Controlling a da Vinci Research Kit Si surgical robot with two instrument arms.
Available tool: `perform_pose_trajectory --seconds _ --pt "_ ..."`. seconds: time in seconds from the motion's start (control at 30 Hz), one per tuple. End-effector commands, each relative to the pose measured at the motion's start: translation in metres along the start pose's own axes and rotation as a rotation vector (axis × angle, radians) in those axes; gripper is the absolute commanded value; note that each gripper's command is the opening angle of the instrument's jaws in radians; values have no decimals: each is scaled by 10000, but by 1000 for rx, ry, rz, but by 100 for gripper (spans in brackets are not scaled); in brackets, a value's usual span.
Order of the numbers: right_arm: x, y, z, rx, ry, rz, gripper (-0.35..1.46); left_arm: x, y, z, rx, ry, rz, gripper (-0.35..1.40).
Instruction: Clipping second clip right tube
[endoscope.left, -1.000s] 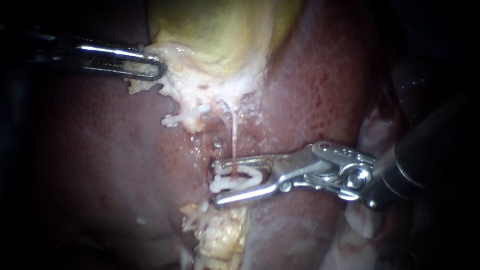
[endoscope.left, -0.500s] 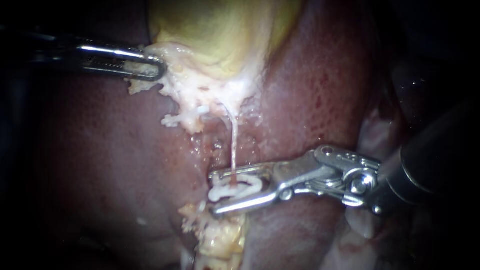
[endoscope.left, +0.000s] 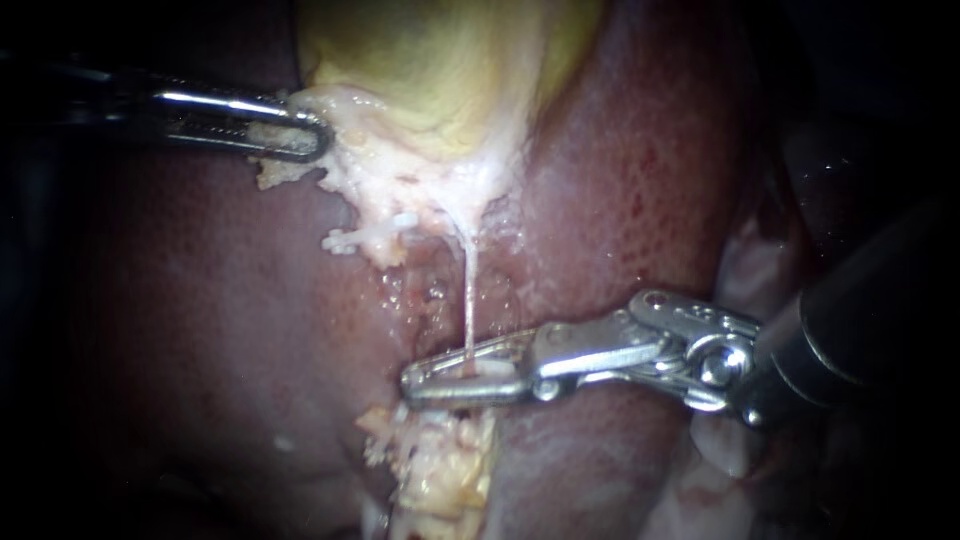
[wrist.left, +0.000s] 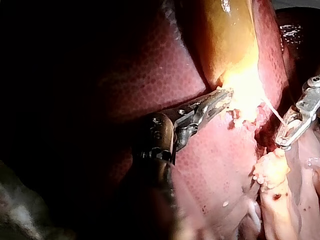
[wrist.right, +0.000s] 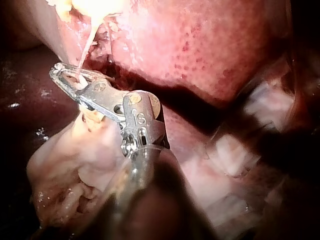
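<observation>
Endoscope first: the left instrument (endoscope.left: 318, 136) comes in from the upper left, its pincer clamped on the pale tissue (endoscope.left: 390, 175) at the gallbladder (endoscope.left: 440, 60) edge. Lower centre, the right instrument (endoscope.left: 410, 380) has its pincer squeezed nearly flat on the white clip (endoscope.left: 485, 368). That clip sits around the thin tube (endoscope.left: 468, 295), which runs taut down from the pale tissue over the liver (endoscope.left: 620, 180).

Left wrist camera: its pincer grips the pale fringe, with the right instrument ahead of it and the tube at that instrument's tip.

Right wrist camera: pincer narrow, clip pinched inside, tube stretching away ahead.
</observation>
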Motion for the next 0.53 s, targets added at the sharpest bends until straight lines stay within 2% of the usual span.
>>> perform_pose_trajectory --seconds 0.03,0.2,0.53 --pt "1 -1 0 -14 4 2 -35 0 0 0 0 0 0 -35" --pt "1 0 1 -38 -16 1 -35 0 0 0 0 0 0 -35" --pt "-1 3 0 -40 -16 0 -35 1 0 1 0 0 0 -35"
